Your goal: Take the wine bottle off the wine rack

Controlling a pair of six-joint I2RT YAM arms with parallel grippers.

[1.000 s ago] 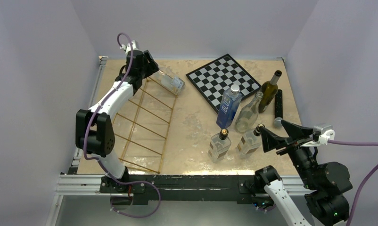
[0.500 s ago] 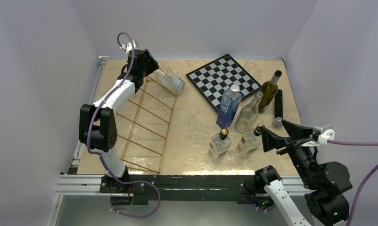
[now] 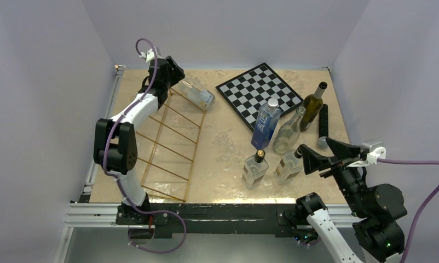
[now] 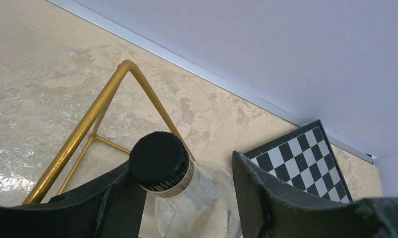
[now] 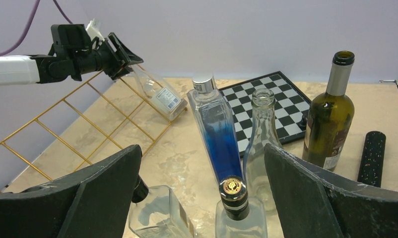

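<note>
The gold wire wine rack (image 3: 195, 154) stands on the left of the table. A clear wine bottle (image 3: 198, 94) with a black cap (image 4: 160, 161) lies tilted on the rack's far corner (image 4: 83, 131). My left gripper (image 3: 176, 76) is open, and its jaws straddle the bottle's neck (image 4: 182, 166). The left finger is against the cap and the right finger stands apart from the glass. The right wrist view also shows the bottle (image 5: 160, 94). My right gripper (image 3: 315, 147) is open and empty above the squat bottles at the front right (image 5: 202, 153).
A chessboard (image 3: 259, 90) lies at the back. Right of centre stand a blue bottle (image 3: 265, 123), a clear bottle (image 3: 289, 131), an olive-green wine bottle (image 3: 313, 107) and two squat bottles (image 3: 254, 169) (image 3: 290, 164). A black cylinder (image 3: 323, 121) lies beside them.
My left arm has stretched a little farther back and right, bringing its jaws around the bottle's neck. The bottle has hardly moved. My right gripper has shifted slightly.
</note>
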